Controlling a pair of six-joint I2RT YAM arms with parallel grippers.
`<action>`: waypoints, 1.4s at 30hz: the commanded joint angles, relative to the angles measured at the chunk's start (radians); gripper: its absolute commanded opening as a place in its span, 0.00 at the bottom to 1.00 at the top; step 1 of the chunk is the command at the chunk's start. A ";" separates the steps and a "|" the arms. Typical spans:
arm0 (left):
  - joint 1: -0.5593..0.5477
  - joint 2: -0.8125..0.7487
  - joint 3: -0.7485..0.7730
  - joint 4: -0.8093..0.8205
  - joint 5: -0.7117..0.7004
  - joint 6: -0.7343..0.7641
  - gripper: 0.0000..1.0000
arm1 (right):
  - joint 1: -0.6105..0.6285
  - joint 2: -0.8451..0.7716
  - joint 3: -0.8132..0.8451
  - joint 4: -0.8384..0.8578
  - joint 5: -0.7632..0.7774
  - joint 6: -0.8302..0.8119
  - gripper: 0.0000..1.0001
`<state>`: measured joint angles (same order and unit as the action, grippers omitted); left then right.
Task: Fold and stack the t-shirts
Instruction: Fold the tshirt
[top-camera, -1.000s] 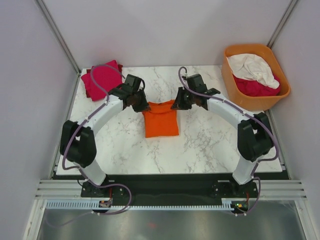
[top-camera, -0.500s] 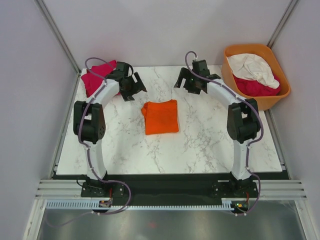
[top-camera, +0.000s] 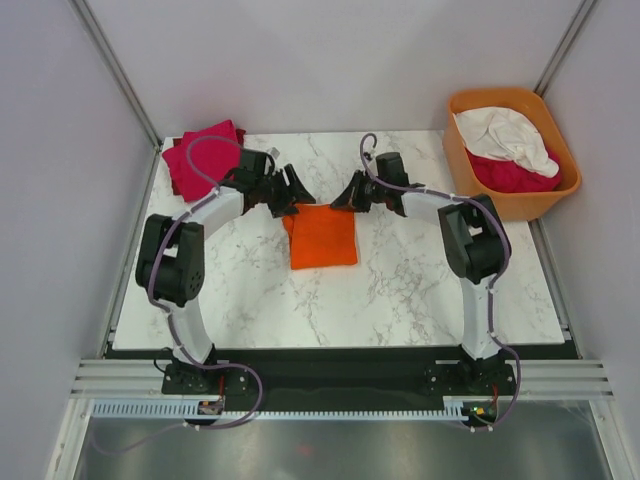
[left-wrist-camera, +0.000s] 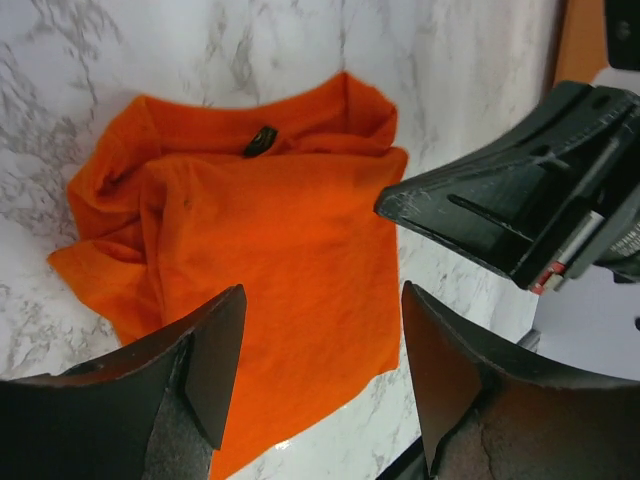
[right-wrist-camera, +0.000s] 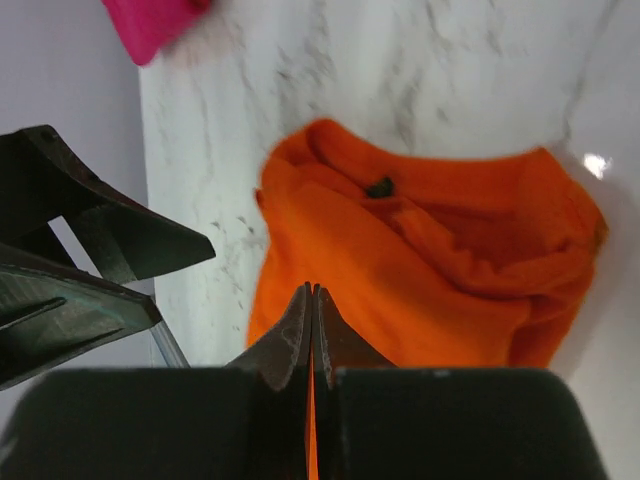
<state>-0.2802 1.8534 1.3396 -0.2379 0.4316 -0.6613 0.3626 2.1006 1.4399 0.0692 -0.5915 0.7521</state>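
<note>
Top view: the orange t-shirt (top-camera: 322, 238) lies folded at the middle of the table (top-camera: 420, 280), with the left gripper (top-camera: 292, 192) and right gripper (top-camera: 345, 192) at its far corners. The cloth is judged light and limp, best pinched through all layers at a folded edge. Left wrist view: jaws wide apart above the shirt, dark neck tag (left-wrist-camera: 262, 139) unreadable; right wrist view: jaws pressed together, nothing visibly held.

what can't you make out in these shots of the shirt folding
- Top view: the far edge of the orange t-shirt is partly covered by the left gripper and right gripper; contact with the cloth cannot be judged.
- Top view: the white shirt covers most of the crimson shirt in the tub; anything beneath is hidden.
- Right wrist: the magenta shirt is cut off by the top edge.
</note>
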 joint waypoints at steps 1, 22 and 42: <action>0.006 0.078 -0.051 0.159 0.142 -0.032 0.71 | -0.017 0.087 -0.035 0.156 -0.122 0.105 0.00; 0.038 0.024 0.055 0.002 0.007 0.032 1.00 | -0.037 0.130 0.129 0.164 -0.254 0.103 0.60; 0.038 0.039 -0.134 -0.031 -0.162 0.092 1.00 | -0.045 -0.229 -0.021 0.009 -0.212 -0.011 0.82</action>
<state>-0.2379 1.8763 1.2179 -0.3267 0.2653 -0.5926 0.3229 1.9247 1.4353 0.1013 -0.8097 0.7776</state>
